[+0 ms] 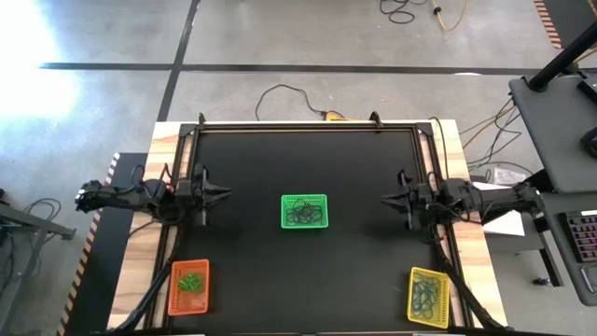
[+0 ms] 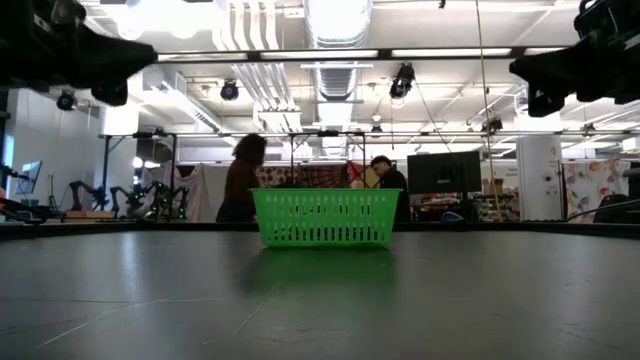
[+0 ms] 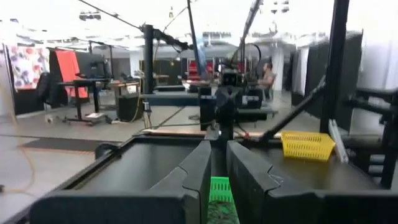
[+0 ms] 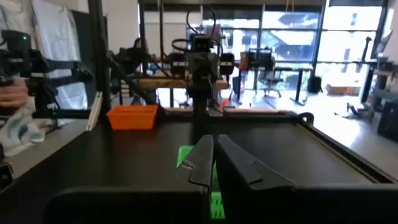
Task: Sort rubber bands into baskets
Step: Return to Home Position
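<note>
A green basket stands at the table's middle with several dark rubber bands in it; it also shows in the low view. An orange basket at the near left holds green bands. A yellow basket at the near right holds bluish bands. My left gripper hovers left of the green basket, pointing at it, its fingers a narrow gap apart and empty. My right gripper hovers right of the basket, pointing at it, nearly shut and empty.
A black mat covers the table inside a metal frame. Open mat lies between the three baskets. People stand in the room beyond the far edge. A desk with a keyboard stands off to the right.
</note>
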Robot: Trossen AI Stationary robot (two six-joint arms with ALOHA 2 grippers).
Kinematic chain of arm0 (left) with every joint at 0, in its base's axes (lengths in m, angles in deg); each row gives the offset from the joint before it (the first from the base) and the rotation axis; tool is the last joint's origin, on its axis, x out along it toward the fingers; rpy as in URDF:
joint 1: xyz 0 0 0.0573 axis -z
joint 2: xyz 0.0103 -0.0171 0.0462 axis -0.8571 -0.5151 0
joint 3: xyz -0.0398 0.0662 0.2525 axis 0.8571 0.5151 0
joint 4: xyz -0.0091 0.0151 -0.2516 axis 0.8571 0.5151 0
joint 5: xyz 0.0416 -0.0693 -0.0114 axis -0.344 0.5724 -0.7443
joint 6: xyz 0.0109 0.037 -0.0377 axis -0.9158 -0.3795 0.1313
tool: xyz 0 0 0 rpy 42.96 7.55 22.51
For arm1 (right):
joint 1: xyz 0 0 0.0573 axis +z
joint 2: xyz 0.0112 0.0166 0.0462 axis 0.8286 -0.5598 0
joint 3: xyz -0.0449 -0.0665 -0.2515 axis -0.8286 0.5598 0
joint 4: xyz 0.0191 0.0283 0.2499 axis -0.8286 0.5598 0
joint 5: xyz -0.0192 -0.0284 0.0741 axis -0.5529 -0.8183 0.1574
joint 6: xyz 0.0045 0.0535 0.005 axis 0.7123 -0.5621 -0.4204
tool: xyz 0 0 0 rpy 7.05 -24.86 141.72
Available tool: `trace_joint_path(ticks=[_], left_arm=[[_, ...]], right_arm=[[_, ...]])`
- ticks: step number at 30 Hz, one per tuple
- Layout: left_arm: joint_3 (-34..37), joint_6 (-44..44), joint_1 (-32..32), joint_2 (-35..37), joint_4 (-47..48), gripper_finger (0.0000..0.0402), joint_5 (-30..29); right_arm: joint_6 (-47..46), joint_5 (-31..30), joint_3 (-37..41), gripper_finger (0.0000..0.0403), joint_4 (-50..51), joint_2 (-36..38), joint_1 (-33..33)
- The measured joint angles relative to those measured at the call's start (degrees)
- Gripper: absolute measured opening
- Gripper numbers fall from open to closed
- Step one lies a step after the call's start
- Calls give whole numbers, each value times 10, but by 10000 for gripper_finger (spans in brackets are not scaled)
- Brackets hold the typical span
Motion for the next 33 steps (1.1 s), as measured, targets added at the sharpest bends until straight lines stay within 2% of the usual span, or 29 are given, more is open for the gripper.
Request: trace_joint_path(ticks=[5, 9, 12, 19, 28, 33], left_arm=[[-44, -29, 0, 0, 45, 38, -3], [-24, -10, 0, 0, 45, 38, 13], [12, -12, -1, 0, -9, 38, 13], [12, -4, -5, 0, -11, 38, 19], [12, 38, -5, -7, 46, 38, 34], [12, 58, -5, -25, 55, 38, 73]], right_arm=[[14, 1, 0, 9, 8, 5, 0], [-8, -1, 0, 9, 29, -4, 0], [-20, 3, 0, 9, 30, -12, 0], [-15, -18, 1, 9, 1, -11, 0], [-4, -32, 1, 9, 1, -11, 0], [-11, -32, 1, 9, 1, -11, 0]])
